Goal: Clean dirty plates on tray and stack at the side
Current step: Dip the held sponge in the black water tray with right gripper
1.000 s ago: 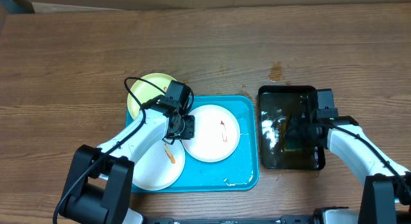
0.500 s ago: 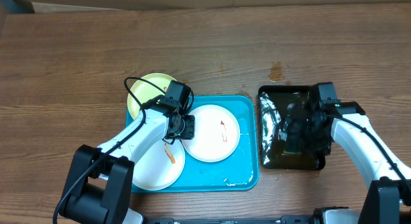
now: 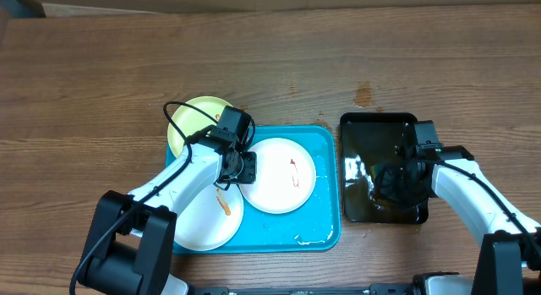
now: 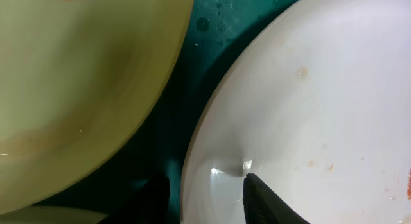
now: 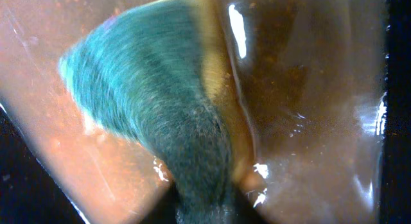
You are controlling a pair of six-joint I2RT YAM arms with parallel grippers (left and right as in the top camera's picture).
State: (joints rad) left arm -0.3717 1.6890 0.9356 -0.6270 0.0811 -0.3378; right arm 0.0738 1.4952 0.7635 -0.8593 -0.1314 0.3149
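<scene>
A white plate (image 3: pixel 275 192) with an orange smear lies in the turquoise tray (image 3: pixel 326 226). My left gripper (image 3: pixel 239 170), part open, straddles its left rim, one finger on the plate (image 4: pixel 308 108), the other outside over the tray (image 4: pixel 192 76). A pale yellow-green plate (image 3: pixel 190 117) pokes over the tray's far left corner and fills the upper left of the left wrist view (image 4: pixel 77 89). A second white plate (image 3: pixel 203 226), smeared orange, sits at the front left. My right gripper (image 3: pixel 390 182) is shut on a green-and-yellow sponge (image 5: pixel 160 102).
The sponge hangs in a glossy black tray (image 3: pixel 372 126) of brownish water, to the right of the turquoise tray. A small brown stain (image 3: pixel 363 95) marks the wooden table behind it. A black cable (image 3: pixel 173 117) loops over the yellow-green plate.
My right gripper shifted toward the back of the black tray, then came back toward the front with the sponge. The left arm and the plates have not moved.
</scene>
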